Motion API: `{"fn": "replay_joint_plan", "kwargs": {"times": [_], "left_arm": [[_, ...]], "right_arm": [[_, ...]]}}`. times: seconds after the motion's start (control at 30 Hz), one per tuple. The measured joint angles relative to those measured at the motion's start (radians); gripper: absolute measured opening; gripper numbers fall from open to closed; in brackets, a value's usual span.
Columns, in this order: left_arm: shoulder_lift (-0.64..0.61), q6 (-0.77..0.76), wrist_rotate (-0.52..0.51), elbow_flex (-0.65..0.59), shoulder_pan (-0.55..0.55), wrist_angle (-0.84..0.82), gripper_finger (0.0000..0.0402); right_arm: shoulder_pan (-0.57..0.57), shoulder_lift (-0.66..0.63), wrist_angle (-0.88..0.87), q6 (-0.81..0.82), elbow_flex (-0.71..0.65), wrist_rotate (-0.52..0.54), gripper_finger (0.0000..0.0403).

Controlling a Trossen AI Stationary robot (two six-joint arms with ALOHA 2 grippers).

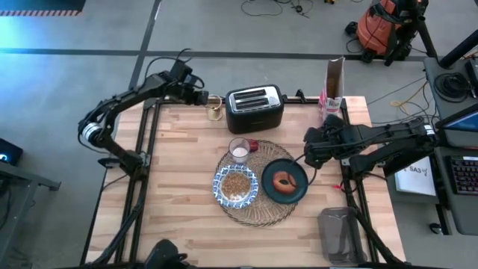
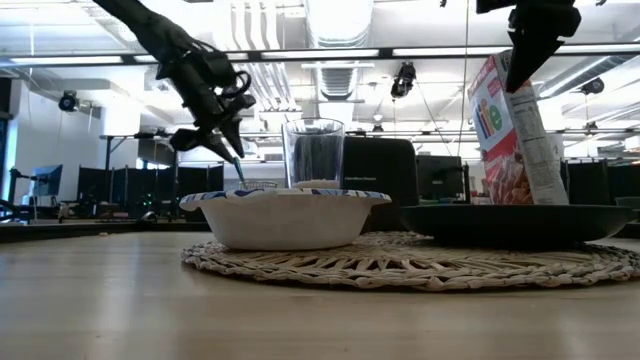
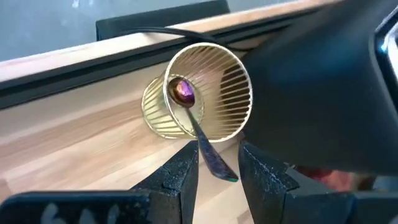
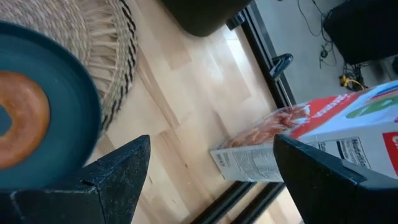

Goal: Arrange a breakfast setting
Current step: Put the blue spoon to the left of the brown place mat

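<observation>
Bowl, plate and glass sit on the mat; left hand part open around a spoon's handle; right hand wide, empty.

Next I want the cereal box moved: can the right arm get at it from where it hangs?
Probably yes. The right gripper hangs open beside the teal plate, and the cereal box stands just beyond it with only bare table between.
</observation>
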Motion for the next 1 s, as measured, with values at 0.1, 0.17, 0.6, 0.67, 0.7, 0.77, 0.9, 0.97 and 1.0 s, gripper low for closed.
{"fn": "replay_joint_plan", "kwargs": {"times": [0.1, 0.17, 0.6, 0.67, 0.7, 0.77, 0.9, 0.97, 1.0], "left_arm": [[0.032, 0.045, -0.002, 0.054, 0.0, -0.073, 0.0096], [0.05, 0.072, -0.004, 0.094, 0.001, -0.127, 0.0096], [0.109, 0.119, 0.003, 0.174, 0.0, -0.228, 0.0096], [0.109, 0.117, 0.003, 0.173, 0.0, -0.227, 0.0096], [0.109, 0.117, 0.004, 0.173, 0.0, -0.226, 0.0096], [0.109, 0.118, 0.012, 0.173, -0.001, -0.224, 0.0096], [0.109, 0.116, 0.051, 0.173, -0.003, -0.193, 0.0096], [0.109, 0.114, 0.081, 0.173, -0.003, -0.159, 0.0096], [0.109, 0.109, 0.101, 0.173, -0.003, -0.139, 0.0096]], "right_arm": [[0.0, 0.0, -0.013, 0.0, 0.0, 0.0, 0.0327], [0.0, 0.0, -0.014, 0.001, 0.0, -0.001, 0.0327], [0.0, 0.0, -0.015, 0.002, 0.0, -0.024, 0.0327], [0.0, 0.0, -0.015, 0.002, 0.0, -0.024, 0.0327], [0.0, 0.0, -0.015, 0.002, 0.0, -0.024, 0.0327], [0.0, 0.0, -0.015, 0.002, 0.0, -0.024, 0.0327], [0.0, 0.0, -0.015, 0.002, 0.0, -0.024, 0.0327], [0.0, 0.0, -0.015, 0.002, 0.0, -0.024, 0.0327], [0.0, 0.0, -0.015, 0.002, 0.0, -0.024, 0.0327]]}}
